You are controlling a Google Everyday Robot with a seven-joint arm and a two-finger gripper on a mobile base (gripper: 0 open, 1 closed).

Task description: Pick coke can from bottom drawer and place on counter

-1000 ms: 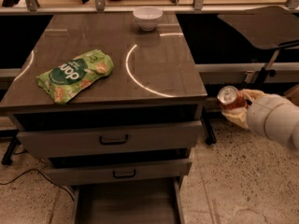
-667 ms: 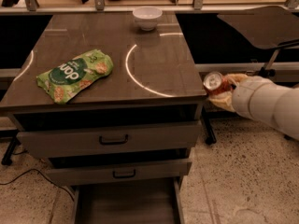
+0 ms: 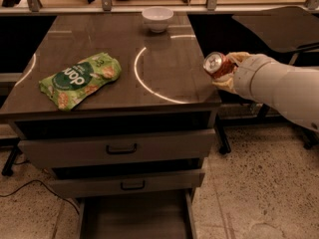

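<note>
The coke can (image 3: 217,64), red with a silver top, is held tilted in my gripper (image 3: 225,69) at the right edge of the counter (image 3: 99,39), slightly above its surface. My gripper is shut on the can, and the white arm reaches in from the right. The bottom drawer (image 3: 134,218) is pulled open below; its grey floor shows nothing on it.
A green snack bag (image 3: 79,78) lies on the counter's left part. A white bowl (image 3: 157,19) stands at the counter's far edge. Two upper drawers (image 3: 119,148) with black handles are shut. A dark tilted panel on a stand (image 3: 279,26) is at right.
My gripper has carried the coke can up and leftward, from beside the cabinet's right side to over the counter's right edge.
</note>
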